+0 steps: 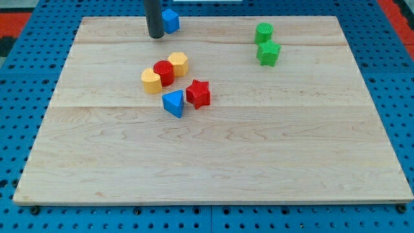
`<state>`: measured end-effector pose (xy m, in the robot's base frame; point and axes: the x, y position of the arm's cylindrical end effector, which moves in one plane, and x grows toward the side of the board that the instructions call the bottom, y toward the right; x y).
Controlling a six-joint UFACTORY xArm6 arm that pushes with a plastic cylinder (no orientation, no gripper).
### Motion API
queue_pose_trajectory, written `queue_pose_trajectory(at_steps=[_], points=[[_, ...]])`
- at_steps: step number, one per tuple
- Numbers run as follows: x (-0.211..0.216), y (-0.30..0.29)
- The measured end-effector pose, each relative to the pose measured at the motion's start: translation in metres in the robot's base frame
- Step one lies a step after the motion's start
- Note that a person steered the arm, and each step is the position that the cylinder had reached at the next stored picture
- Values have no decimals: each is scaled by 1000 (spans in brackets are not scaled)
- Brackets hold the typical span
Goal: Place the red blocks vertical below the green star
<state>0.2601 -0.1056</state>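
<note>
Two red, two yellow, two blue, two green blocks on the board.
My tip point(155, 36) has no jaws, holds nothing, and touches the blue block point(171, 21) up top; red star point(198, 93) and red cylinder point(163, 73) sit mid-board, well apart from the green star point(268, 53).

My tip point(155, 36) beside a blue block point(171, 21) (red blocks point(163, 73) mid-board)

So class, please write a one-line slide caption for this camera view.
My tip moves beside the blue block, far from the red cylinder, red star and green star.
</note>
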Motion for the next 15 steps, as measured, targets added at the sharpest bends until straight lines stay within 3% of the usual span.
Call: queue_pose_trajectory(at_steps=[1,3,6,10,11,12,14,15], points=[[62,15],[124,-7],[132,111],[123,197],[118,163],[124,90],[166,71],[190,109]])
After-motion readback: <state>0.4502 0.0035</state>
